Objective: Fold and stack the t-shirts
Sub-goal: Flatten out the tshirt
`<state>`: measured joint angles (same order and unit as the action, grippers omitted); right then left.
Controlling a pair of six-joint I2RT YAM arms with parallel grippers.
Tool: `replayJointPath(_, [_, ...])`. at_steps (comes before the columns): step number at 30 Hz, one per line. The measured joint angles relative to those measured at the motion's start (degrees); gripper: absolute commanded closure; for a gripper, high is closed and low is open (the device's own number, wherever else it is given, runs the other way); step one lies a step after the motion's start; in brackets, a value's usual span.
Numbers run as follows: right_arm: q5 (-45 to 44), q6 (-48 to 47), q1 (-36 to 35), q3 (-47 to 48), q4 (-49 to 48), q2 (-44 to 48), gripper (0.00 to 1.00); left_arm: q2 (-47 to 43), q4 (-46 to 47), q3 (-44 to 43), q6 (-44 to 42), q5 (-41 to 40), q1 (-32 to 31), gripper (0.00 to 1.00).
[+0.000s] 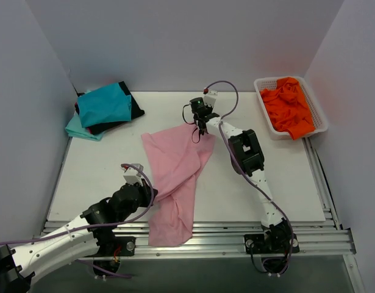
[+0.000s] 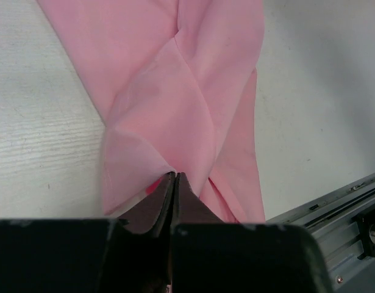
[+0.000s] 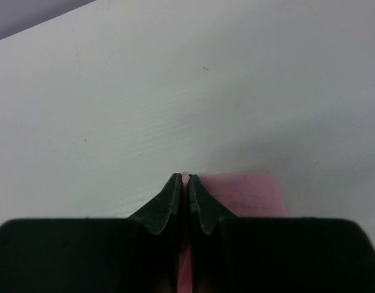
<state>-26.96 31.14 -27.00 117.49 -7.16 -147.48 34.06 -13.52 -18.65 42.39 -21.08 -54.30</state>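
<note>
A light pink t-shirt (image 1: 175, 177) lies twisted down the middle of the table, its lower end hanging over the front rail. My left gripper (image 1: 152, 194) is shut on a fold at its left edge; in the left wrist view the fingers (image 2: 175, 177) pinch pink cloth (image 2: 175, 79). My right gripper (image 1: 202, 127) is shut on the shirt's far right corner, with a pink hem (image 3: 248, 194) showing beside the closed tips (image 3: 182, 178). Folded teal, black and pale aqua t-shirts (image 1: 103, 108) are stacked at the back left. An orange t-shirt (image 1: 289, 107) fills the basket.
The white lattice basket (image 1: 316, 105) stands at the back right near the wall. Metal rails (image 1: 236, 235) run along the front edge of the table (image 1: 285, 177). White walls close in on the left, back and right.
</note>
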Motion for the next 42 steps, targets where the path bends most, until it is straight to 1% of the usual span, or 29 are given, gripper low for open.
replayJointPath(2, [0.2,0.3,0.0,-1.2,-1.6,0.3,1.00,0.0,0.0,0.0,0.0,0.0,0.0,0.98])
replayJointPath(3, [0.6,0.5,0.0,-3.9,-4.1,1.3,1.00,0.0,0.0,0.0,0.0,0.0,0.0,0.98])
replayJointPath(5, [0.9,0.5,0.1,-6.9,-5.7,2.9,1.00,0.0,0.0,0.0,0.0,-0.1,0.0,0.98])
replayJointPath(10, [1.1,0.3,0.4,-5.8,-3.3,3.0,1.00,1.8,0.1,-0.2,-0.4,-2.0,0.0,0.98])
replayJointPath(14, [1.1,1.1,1.1,-5.7,-2.4,3.0,1.00,7.5,0.6,-2.4,-1.7,-5.8,0.0,0.98])
replayJointPath(18, [1.3,3.3,3.7,-7.2,-2.7,3.9,1.00,15.2,4.2,-5.7,-4.3,-9.4,0.7,0.98])
replayJointPath(20, [1.5,4.1,5.5,-10.3,-3.3,5.7,1.00,20.4,7.5,-7.8,-6.0,-9.9,2.6,0.98])
replayJointPath(26, [1.6,5.3,10.5,-18.9,-4.8,11.0,1.00,37.7,18.2,-14.1,-10.0,-7.8,12.1,0.98])
replayJointPath(29, [1.6,5.6,11.3,-21.2,-5.1,12.4,1.00,45.5,22.4,-17.7,-11.8,-6.4,15.8,0.98])
replayJointPath(32, [1.4,6.0,11.2,-23.8,-5.4,14.1,1.00,53.3,24.8,-23.2,-13.3,-4.0,19.2,0.98])
replayJointPath(37, [1.5,6.2,11.3,-27.8,-4.8,17.0,1.00,61.6,27.6,-30.4,-14.9,0.5,25.1,0.98])
replayJointPath(42, [1.2,6.1,11.6,-32.8,-2.9,21.4,1.00,67.3,26.9,-38.7,-16.5,5.6,30.8,0.98])
